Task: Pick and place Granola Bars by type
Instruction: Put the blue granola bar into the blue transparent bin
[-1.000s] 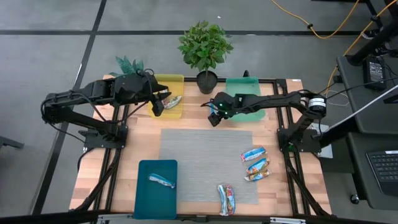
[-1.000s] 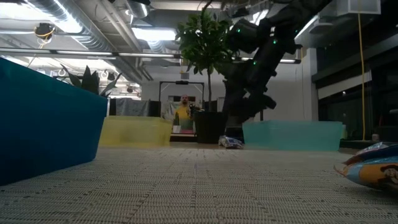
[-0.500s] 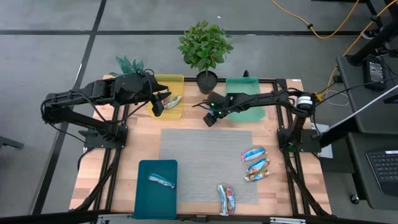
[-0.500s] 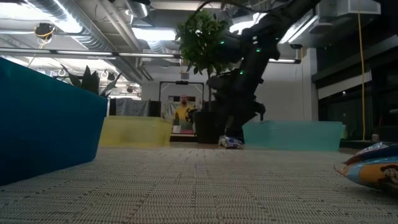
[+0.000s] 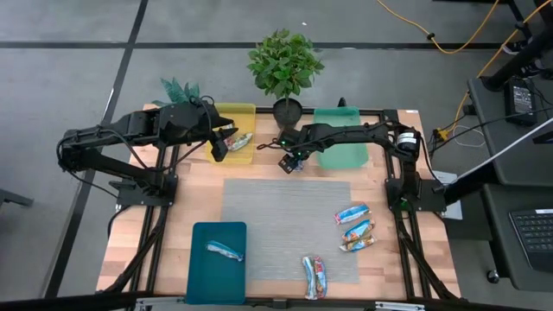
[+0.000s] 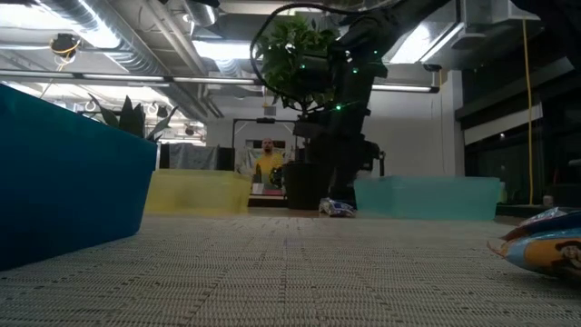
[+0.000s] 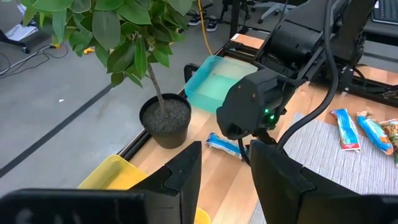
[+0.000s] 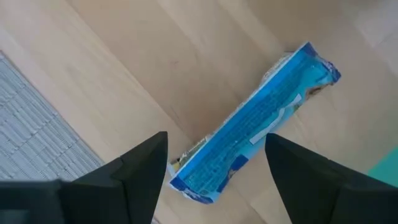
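Note:
A blue-wrapped granola bar (image 8: 255,124) lies flat on the bare wood in front of the plant pot (image 5: 287,112), also seen in the low view (image 6: 338,208). My right gripper (image 8: 216,140) hangs open above it, pointing steeply down, one finger to each side of the bar's near end and clear of it. My left gripper (image 7: 224,180) is open with nothing between its fingers; it hovers raised over the yellow tray (image 5: 233,117), where one bar (image 5: 241,141) lies. Three bars (image 5: 354,226) lie at the mat's right edge and two (image 5: 314,276) at its near edge.
A green tray (image 5: 341,142) stands at the far right, just beside my right arm. A dark teal tray (image 5: 216,272) at the near left holds one bar (image 5: 225,250). A small plant (image 5: 180,89) stands at the far left. A grey mat (image 5: 276,216) covers the table's middle.
My right gripper has sunk a little and tipped to point more steeply down. It now hangs over the blue bar by the plant pot. Its fingers have stayed open. The bar has not moved.

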`<state>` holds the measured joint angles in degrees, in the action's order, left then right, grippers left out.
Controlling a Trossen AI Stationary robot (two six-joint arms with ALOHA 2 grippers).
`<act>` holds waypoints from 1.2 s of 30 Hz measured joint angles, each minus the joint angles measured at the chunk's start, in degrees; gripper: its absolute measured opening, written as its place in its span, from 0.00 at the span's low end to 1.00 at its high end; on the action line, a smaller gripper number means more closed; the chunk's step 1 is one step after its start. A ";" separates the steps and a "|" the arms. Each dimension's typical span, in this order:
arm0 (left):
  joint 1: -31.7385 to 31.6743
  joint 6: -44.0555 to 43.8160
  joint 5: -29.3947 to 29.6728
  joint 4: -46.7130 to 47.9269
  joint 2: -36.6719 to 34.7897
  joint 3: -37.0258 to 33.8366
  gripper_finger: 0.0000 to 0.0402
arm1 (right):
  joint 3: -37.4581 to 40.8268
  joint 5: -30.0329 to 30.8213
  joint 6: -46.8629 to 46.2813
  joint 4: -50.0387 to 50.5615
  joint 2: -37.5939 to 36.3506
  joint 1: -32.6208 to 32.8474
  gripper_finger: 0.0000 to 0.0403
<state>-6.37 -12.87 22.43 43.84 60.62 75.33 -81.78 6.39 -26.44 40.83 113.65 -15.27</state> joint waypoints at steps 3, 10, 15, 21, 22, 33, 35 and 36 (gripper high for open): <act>0.00 0.11 -0.01 -0.01 0.00 0.00 0.32 | 0.26 0.52 -0.30 0.59 0.00 0.00 0.67; 0.00 0.64 0.00 -0.01 0.00 0.00 0.32 | 3.32 1.17 -2.48 0.70 0.02 -0.59 0.67; 0.00 0.64 0.00 0.00 0.00 0.00 0.32 | 4.26 -0.04 -3.10 -0.69 0.04 -0.70 0.67; 0.00 0.62 0.00 -0.15 0.00 0.00 0.32 | 4.28 -2.97 -3.08 -2.25 0.43 -0.70 0.67; 0.00 0.56 0.00 -0.27 0.00 0.00 0.32 | 4.31 -3.59 -3.10 -2.58 0.59 -0.72 0.67; 0.00 0.06 0.01 -0.38 0.02 0.00 0.32 | 4.33 -7.50 -3.10 -5.72 2.08 -0.74 0.63; 0.00 -0.04 0.00 -0.38 0.02 0.00 0.32 | 4.33 -7.50 -3.08 -5.72 2.08 -0.74 0.59; 0.00 -0.04 0.00 -0.38 0.02 0.00 0.32 | 4.33 -7.49 -3.08 -5.73 2.08 -0.74 0.56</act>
<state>-6.37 -12.91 22.44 43.46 60.64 75.33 -77.45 -1.10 -29.52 35.10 115.72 -16.01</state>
